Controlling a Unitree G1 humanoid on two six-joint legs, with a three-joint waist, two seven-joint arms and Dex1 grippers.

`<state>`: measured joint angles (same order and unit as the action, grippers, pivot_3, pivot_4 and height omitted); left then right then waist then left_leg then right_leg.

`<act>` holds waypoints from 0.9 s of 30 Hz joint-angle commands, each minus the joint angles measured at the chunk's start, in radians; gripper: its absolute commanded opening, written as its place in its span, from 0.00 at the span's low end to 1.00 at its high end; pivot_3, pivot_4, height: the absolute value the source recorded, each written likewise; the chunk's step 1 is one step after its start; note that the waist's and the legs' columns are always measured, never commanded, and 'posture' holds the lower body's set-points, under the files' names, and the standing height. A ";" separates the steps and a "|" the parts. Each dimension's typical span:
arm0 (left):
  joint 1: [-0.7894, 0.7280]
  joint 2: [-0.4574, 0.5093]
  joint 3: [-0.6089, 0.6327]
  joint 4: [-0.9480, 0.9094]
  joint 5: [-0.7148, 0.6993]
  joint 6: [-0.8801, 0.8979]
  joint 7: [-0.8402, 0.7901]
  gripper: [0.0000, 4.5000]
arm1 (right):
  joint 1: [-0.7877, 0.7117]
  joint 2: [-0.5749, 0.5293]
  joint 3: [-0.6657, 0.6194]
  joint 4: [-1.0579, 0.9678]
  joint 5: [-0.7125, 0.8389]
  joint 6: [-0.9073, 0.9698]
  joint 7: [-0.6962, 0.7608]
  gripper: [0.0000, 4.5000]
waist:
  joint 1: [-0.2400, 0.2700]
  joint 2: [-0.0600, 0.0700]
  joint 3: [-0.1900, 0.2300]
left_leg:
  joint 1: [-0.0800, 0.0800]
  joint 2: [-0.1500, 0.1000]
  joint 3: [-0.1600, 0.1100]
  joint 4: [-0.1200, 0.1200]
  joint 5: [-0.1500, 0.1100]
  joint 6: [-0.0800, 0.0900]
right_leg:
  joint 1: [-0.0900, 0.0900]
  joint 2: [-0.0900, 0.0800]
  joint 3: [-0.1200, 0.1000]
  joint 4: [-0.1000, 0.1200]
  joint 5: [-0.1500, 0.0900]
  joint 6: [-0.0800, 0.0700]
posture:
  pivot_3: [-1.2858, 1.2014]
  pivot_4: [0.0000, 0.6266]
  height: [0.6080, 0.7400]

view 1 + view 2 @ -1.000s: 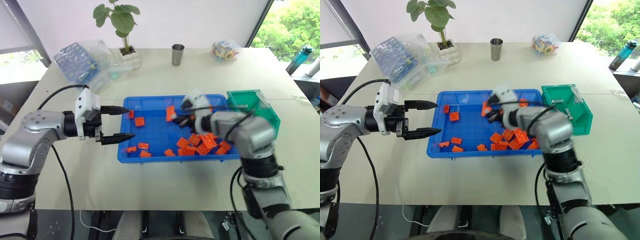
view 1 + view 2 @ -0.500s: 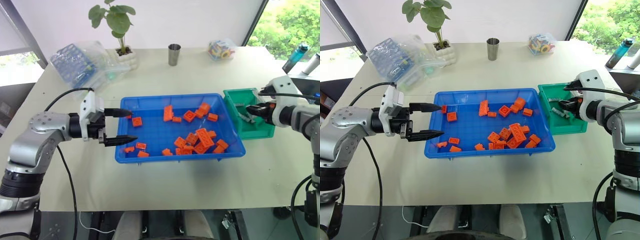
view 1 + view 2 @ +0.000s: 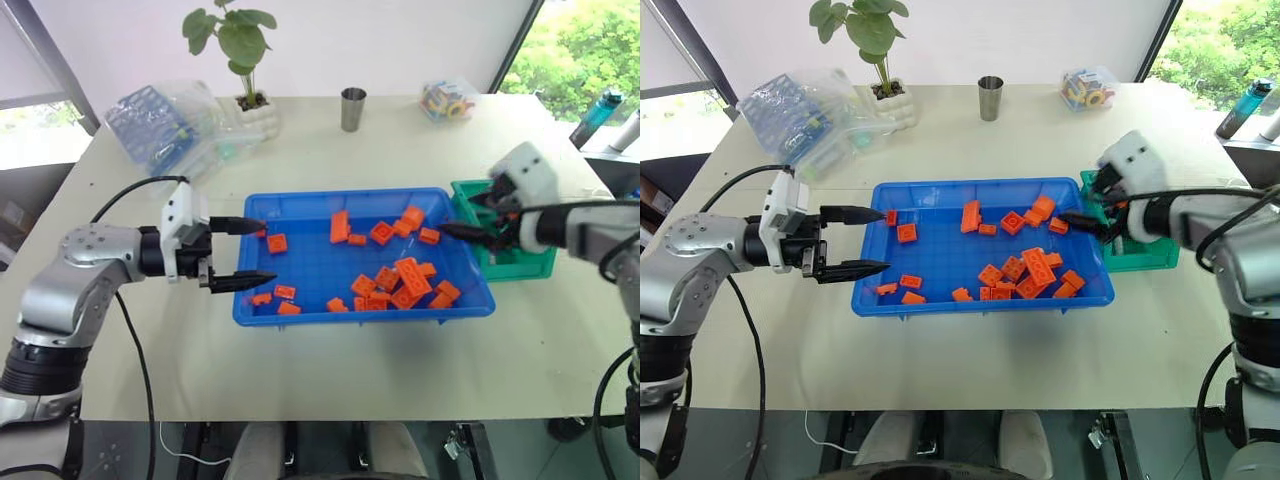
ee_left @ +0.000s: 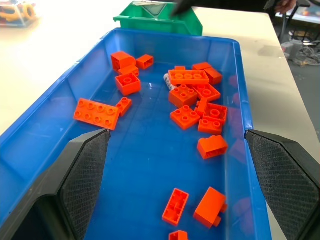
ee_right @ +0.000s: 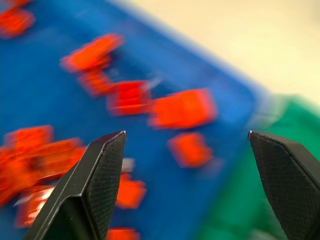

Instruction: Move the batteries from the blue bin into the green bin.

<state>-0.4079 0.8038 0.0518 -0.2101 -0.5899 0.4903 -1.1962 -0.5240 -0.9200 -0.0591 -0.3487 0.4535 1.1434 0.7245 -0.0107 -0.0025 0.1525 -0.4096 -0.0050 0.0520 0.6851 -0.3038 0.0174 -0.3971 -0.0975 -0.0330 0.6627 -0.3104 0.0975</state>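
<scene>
Risk: the one battery (image 4: 168, 81) I can make out lies on the floor of the blue bin (image 3: 980, 184), pressed against the end of a long orange brick (image 4: 189, 76) at the edge of the brick cluster. A closing grip there is likely to catch the brick along with the battery, or to catch the brick alone. The battery is round and thin, so a touch from one finger before the other could roll it under the pile. The right wrist view is smeared, so I judge alignment from that camera unreliable until the arm settles. More batteries may be buried among the bricks; I cannot tell.

State of my right end effector (image 3: 1088, 226): fingers spread wide, nothing between them, hanging above the blue bin's end wall where it meets the green bin (image 3: 520, 265). Its body covers most of the green bin's inside, so the contents there cannot be confirmed.

State of my left end effector (image 3: 883, 240): fingers spread, empty, level at the opposite end rim of the blue bin, pointing along it.

Position: the battery sits in the half of the blue bin nearer the green bin, near my right end effector and below it, toward the bin's middle. It is well apart from the left one. Both bins rest on the surface (image 3: 970, 370)
</scene>
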 commanded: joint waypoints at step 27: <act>-0.016 0.013 0.023 -0.026 -0.005 -0.005 0.005 1.00 | 0.115 0.109 0.150 -0.063 -0.055 0.009 -0.142 0.83 | -0.001 0.000 0.000 | 0.000 0.000 -0.001 0.000 0.000 0.000 | 0.000 0.001 0.000 0.000 0.000 0.000 | 0.52 0.24 0.82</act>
<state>-0.4030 0.8042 0.0520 -0.2190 -0.5901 0.4929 -1.1915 -0.3961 -0.8045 0.0955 -0.4053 0.4050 1.1717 0.5777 -0.0117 -0.0027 0.1526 -0.4097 -0.0055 0.0515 0.6854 -0.3037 0.0173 -0.3972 -0.0971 -0.0333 0.6629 -0.3104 0.0975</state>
